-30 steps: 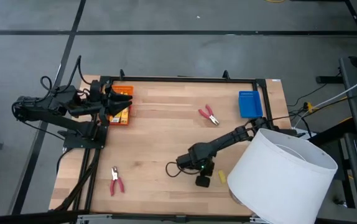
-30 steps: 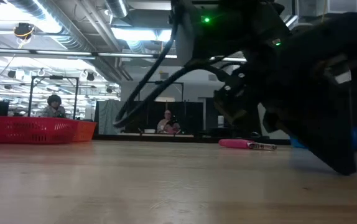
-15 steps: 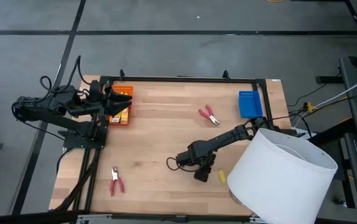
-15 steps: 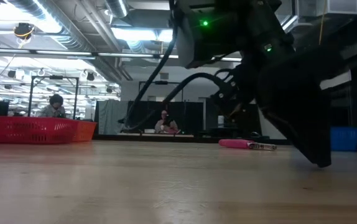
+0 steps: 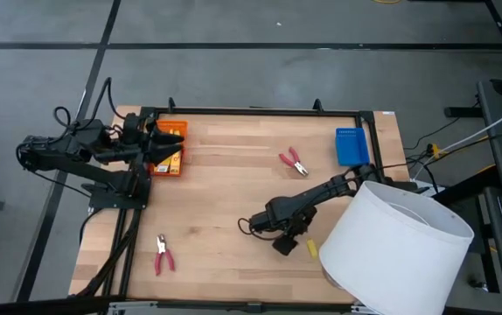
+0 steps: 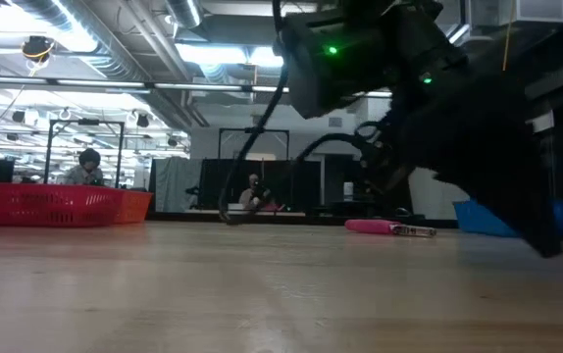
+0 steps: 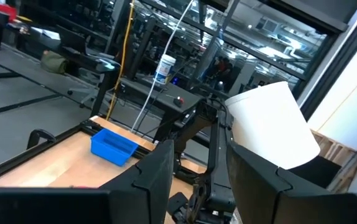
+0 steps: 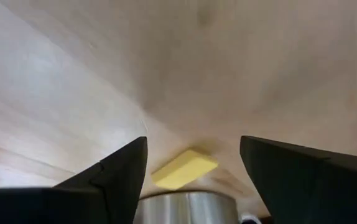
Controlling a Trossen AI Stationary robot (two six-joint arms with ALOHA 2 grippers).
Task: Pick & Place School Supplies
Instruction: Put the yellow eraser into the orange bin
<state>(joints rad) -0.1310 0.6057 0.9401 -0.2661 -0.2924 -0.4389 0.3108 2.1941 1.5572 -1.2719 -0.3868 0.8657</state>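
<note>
Right gripper (image 5: 284,244) stood low over the surface (image 5: 233,201) in the lower middle of the high view, and its jaws were now spread wide with nothing between them. One second earlier they had been shut, so they opened in this short time. In the right wrist view the two dark fingers (image 8: 119,171) framed a small yellow block (image 8: 183,168) that lay flat on the wood, free of both fingers. In the high view the same block (image 5: 311,248) lay just right of the gripper, close to the big white cylinder (image 5: 395,249).

My judgement is that the arm was preparing to grasp this block, not releasing it; the pick was not yet done.

Left gripper (image 5: 172,140) waited at the upper left of the high view, over the orange tray (image 5: 170,159). Its jaws were partly apart in the left wrist view, and I saw nothing held there.

Other supplies were not yet moved: one pair of red pliers (image 5: 294,162) in the upper middle, near the blue tray (image 5: 350,145), and a second pair (image 5: 162,255) at the lower left. Most of the task therefore seemed to remain.
</note>
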